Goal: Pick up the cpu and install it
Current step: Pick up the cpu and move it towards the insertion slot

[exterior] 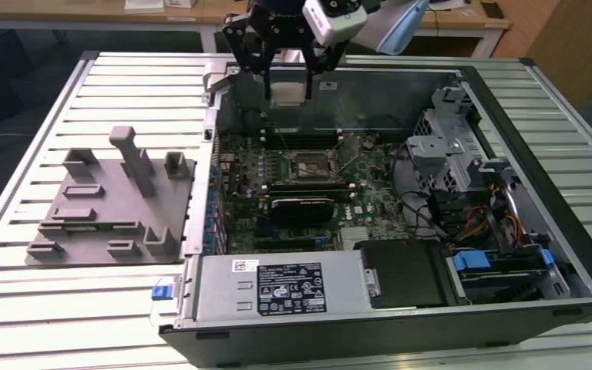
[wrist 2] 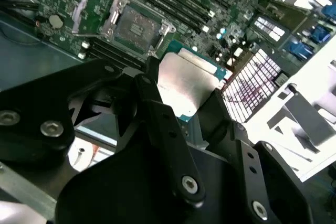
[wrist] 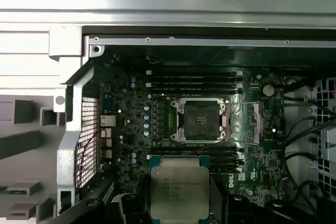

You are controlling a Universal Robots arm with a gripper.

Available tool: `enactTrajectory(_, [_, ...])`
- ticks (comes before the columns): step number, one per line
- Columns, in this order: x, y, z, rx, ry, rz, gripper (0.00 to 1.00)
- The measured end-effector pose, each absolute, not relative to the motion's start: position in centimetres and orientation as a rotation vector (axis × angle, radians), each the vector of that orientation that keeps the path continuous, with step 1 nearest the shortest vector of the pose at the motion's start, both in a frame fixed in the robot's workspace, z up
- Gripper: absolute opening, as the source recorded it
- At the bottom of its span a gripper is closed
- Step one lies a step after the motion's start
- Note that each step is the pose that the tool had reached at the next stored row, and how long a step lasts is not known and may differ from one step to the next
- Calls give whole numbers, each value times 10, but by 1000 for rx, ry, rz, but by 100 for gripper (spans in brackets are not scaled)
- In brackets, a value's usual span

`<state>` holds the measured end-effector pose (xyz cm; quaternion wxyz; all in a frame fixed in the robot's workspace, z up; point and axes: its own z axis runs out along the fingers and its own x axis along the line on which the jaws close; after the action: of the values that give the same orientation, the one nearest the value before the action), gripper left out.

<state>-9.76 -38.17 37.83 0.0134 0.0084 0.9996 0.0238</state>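
Above the motherboard [exterior: 373, 181], end effector [exterior: 287, 89] clamps the cpu [wrist: 178, 187]; socket [wrist: 199, 120] open.

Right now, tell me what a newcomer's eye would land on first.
The gripper holds the cpu above the open computer case. On the motherboard inside, the empty socket stands open. A grey fixture tray sits at the exterior view's left.

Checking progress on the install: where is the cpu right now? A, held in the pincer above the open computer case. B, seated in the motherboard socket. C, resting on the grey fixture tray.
A: the cpu is clamped in the pincer over the case, and the socket below it is bare.
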Motion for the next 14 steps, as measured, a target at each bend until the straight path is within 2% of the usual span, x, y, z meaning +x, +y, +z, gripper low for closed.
enactTrajectory(14, [-86, -381, 356, 26, 3114, 72, 54])
